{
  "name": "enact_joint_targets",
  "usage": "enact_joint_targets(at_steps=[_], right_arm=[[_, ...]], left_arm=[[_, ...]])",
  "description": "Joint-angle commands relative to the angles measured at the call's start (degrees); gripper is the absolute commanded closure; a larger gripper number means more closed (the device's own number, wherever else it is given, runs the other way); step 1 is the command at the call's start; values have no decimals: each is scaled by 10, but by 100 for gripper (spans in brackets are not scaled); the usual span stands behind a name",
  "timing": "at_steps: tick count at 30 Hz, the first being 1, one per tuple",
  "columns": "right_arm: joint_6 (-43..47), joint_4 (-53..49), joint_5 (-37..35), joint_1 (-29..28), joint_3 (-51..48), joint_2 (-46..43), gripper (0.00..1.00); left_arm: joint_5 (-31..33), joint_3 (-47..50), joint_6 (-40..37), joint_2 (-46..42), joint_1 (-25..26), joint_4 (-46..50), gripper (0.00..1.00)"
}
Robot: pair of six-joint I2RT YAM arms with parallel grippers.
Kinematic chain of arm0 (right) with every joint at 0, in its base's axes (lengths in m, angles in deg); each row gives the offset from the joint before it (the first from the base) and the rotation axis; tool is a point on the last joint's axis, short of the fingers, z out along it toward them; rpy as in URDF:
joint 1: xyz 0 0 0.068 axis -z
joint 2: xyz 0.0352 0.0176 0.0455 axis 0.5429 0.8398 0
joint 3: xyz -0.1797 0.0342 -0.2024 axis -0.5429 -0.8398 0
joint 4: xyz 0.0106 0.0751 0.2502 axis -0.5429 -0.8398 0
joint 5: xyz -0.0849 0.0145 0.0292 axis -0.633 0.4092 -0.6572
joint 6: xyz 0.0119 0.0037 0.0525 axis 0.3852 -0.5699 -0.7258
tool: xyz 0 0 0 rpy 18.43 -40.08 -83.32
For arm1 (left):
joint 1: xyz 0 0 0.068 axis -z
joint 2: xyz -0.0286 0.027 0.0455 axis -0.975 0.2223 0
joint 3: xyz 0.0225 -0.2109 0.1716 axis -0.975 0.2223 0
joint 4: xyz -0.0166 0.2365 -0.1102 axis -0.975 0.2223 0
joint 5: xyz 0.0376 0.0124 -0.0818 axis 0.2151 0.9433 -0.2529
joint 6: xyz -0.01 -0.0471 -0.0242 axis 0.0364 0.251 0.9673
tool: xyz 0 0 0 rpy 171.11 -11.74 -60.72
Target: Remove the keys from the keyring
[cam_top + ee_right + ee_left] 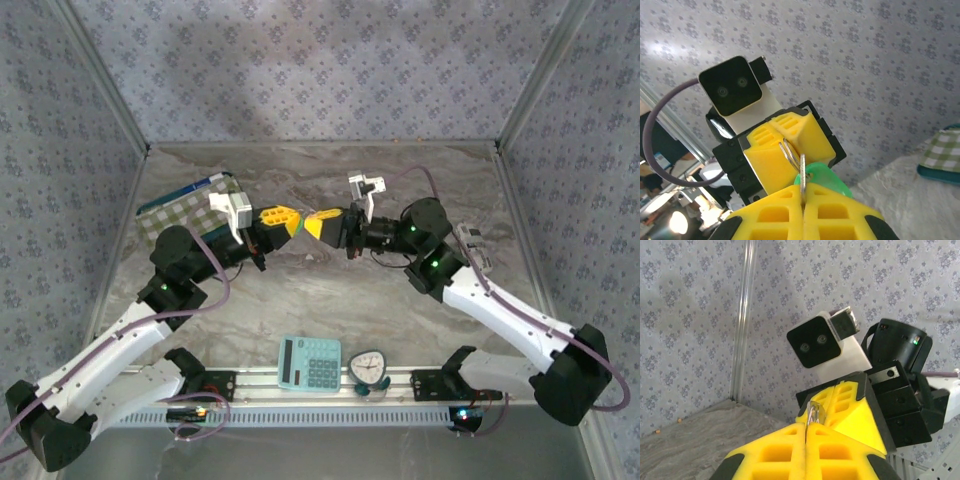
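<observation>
In the middle of the top view, above the marble table [330, 300], the left gripper [291, 220] and the right gripper [314, 226] meet tip to tip, raised off the surface. In the right wrist view the right gripper [804, 212], at the bottom of the frame, is clamped shut on a key [823, 181] with a green head, and just above it the wire loops of the keyring [786, 149] run into the closed yellow fingers of the left gripper. The left wrist view shows the left gripper [805, 452] pinched on the keyring [813, 415]. A calculator [310, 363] lies at the bottom centre of the top view, and a checked cloth [180, 212] at upper left.
</observation>
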Motion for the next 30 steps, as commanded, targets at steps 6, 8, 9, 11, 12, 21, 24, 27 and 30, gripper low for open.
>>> enact_joint_targets(at_steps=[6,8,9,11,12,21,24,27,30], right_arm=[[188,-376,-54,11,150,-9,100],[208,-418,-53,11,186,2,100],[214,-429,-52,12,193,5,100],[225,-446,-62,9,207,11,100],[231,-456,-69,9,212,12,100],[247,-529,-64,10,284,42,100],[246,-564,-56,10,314,56,100],[248,-597,-41,11,342,70,100],[246,-618,-23,10,363,83,100]], left_arm=[[-5,12,-12,-30,-1,-11,100],[-5,16,-13,-31,0,-14,100],[-6,16,-14,-31,0,-14,100],[-9,15,-17,-33,0,-13,100],[-12,14,-19,-33,0,-11,100],[9,34,-29,-42,1,-4,66],[20,60,-40,-46,1,-24,43],[14,81,-62,-44,1,-49,32],[-11,87,-110,-33,3,-69,28]])
